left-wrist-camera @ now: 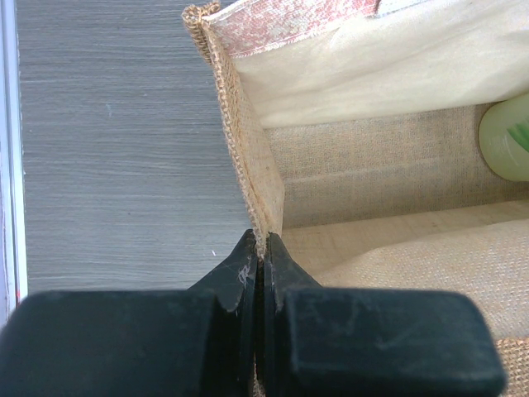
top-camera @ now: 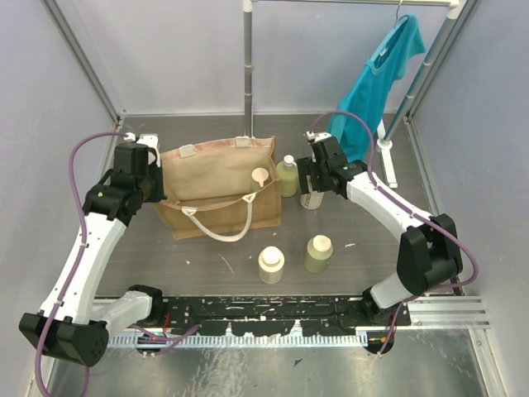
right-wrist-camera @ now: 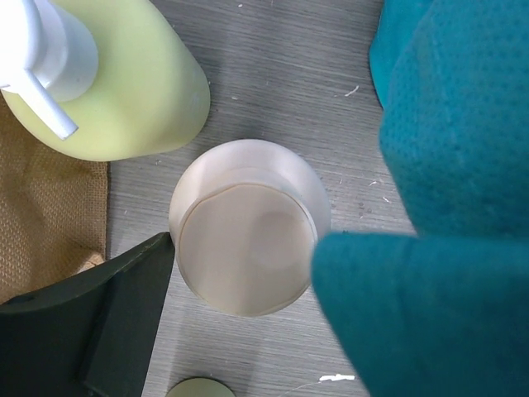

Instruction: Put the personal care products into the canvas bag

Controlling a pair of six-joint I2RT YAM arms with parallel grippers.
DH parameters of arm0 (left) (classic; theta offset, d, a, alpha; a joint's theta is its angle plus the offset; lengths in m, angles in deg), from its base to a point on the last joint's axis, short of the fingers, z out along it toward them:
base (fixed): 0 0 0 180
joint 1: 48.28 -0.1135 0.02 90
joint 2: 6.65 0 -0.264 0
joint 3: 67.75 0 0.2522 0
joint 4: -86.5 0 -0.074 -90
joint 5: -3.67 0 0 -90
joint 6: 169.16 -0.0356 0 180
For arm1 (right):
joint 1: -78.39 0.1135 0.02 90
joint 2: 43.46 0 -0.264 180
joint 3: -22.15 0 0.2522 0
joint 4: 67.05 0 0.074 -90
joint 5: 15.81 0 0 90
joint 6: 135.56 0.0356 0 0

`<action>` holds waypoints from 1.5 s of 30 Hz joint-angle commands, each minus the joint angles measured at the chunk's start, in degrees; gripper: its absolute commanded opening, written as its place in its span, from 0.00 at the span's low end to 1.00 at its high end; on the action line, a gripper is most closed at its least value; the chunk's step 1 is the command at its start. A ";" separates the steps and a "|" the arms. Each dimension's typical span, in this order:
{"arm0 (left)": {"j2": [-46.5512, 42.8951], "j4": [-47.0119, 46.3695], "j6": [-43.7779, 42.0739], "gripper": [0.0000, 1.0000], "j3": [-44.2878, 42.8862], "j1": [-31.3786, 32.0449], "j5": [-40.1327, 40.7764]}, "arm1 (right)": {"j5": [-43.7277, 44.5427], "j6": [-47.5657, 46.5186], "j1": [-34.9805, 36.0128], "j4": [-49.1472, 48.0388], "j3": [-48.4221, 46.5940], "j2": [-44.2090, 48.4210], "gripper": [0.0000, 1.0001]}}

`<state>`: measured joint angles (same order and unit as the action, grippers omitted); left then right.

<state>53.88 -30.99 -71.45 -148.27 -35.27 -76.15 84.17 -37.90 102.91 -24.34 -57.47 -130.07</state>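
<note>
left jaws tight on canvas bag (left-wrist-camera: 248, 165) edge

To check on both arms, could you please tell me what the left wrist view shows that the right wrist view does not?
Only left wrist: the left gripper shut on the side rim of the bag, and a green bottle inside. Only right wrist: a cream bottle beside a dark finger, a pump bottle and teal cloth. Both: the bag and grey table.

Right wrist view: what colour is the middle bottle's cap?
Cream cap; clearest in the right wrist view.
</note>
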 commanded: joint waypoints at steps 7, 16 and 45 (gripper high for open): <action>-0.13 -1.20 -0.32 0.08 -1.31 -0.12 1.12 | 0.04 -1.24 -0.15 -3.25 -3.28 -1.18 0.92; -0.50 -0.89 -0.66 0.08 -1.16 -0.13 1.76 | -1.71 -1.96 -0.13 -4.65 -5.12 -6.78 0.92; -0.02 -1.22 0.11 0.07 -1.33 -0.10 1.62 | -11.18 -1.14 0.36 13.96 -14.96 11.66 0.01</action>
<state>53.92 -30.97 -71.45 -148.27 -35.27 -75.30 79.25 -39.59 102.78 -8.37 -63.57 -123.77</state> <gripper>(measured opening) 0.083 0.750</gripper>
